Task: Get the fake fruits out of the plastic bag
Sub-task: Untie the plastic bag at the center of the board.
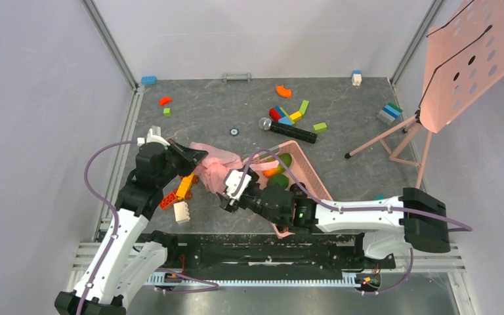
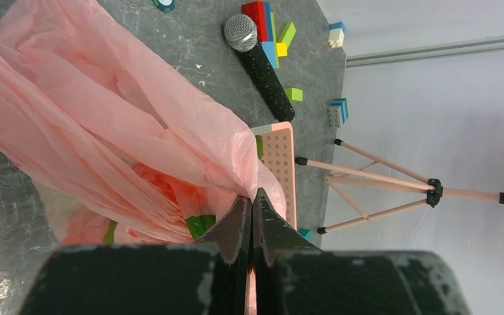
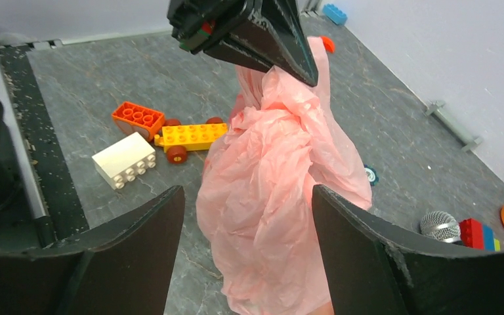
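The pink plastic bag [image 1: 213,167] hangs crumpled left of centre, lifted off the table. My left gripper [image 1: 193,156] is shut on its top edge; in the left wrist view the gripper [image 2: 252,198] pinches the thin film, and green patches show through it. My right gripper [image 1: 228,195] is open. In the right wrist view the right gripper [image 3: 248,191] has the bag [image 3: 275,177] hanging between its wide-apart jaws, untouched. The left gripper [image 3: 256,33] shows above it. No fruit shows inside the bag. Green and orange fruits [image 1: 282,164] lie in the basket.
A rigid pink slotted basket [image 1: 308,177] stands right of the bag, under my right arm. A yellow-orange toy car [image 1: 184,186] and a white brick [image 1: 182,211] lie below the bag. A microphone [image 1: 289,130], loose bricks and a pink music stand [image 1: 466,59] stand further back.
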Action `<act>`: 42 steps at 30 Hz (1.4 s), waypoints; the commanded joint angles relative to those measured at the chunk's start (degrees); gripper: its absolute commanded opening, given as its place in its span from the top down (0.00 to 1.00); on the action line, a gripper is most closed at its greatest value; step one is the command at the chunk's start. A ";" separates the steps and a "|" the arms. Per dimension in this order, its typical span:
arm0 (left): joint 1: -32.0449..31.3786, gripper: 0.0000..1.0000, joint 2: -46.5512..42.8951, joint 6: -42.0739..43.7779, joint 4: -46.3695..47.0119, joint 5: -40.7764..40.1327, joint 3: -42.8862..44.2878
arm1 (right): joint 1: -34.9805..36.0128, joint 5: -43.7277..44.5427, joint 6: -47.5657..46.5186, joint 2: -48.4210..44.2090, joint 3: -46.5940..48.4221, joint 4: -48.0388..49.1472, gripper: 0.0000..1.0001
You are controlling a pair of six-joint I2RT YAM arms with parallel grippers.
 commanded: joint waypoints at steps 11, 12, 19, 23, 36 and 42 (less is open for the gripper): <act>-0.40 0.98 -1.85 -4.86 0.84 4.09 -0.73 | -1.85 6.77 2.57 4.67 5.61 0.71 0.89; -0.39 0.98 -2.00 -4.92 0.87 4.20 -0.75 | -2.26 6.74 3.40 4.40 5.30 0.31 0.94; -0.24 0.98 -1.33 -4.30 0.29 1.04 0.09 | -6.04 5.33 7.85 -1.39 1.02 -1.58 1.00; 0.13 0.98 0.34 -2.91 -1.08 -1.83 1.80 | -8.41 4.28 9.66 -6.51 -2.50 -2.76 1.00; 3.97 0.98 0.19 2.38 -8.92 -8.71 6.98 | -18.29 12.25 18.58 -16.69 -10.50 -8.95 1.00; 4.43 0.98 -2.93 3.18 -12.04 -11.71 6.98 | -22.45 18.87 31.49 -15.92 -10.41 -16.56 1.00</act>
